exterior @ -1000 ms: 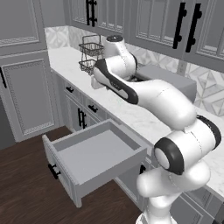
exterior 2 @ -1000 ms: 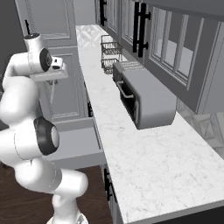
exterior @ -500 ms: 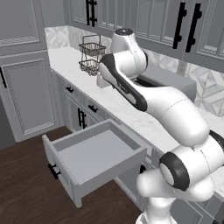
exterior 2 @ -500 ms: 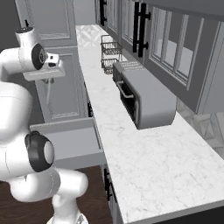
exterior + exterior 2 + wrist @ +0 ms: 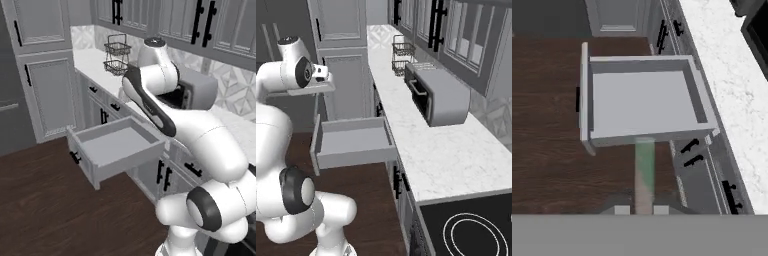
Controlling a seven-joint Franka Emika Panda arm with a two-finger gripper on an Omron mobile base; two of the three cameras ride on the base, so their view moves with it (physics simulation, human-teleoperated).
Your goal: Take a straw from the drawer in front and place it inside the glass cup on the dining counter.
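end effector [image 5: 643,210] closed on the straw [image 5: 644,170]; drawer [image 5: 643,100] open below

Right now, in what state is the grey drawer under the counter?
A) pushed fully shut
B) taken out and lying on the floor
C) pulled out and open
C: the drawer stands pulled out from the cabinets, its inside showing from above.
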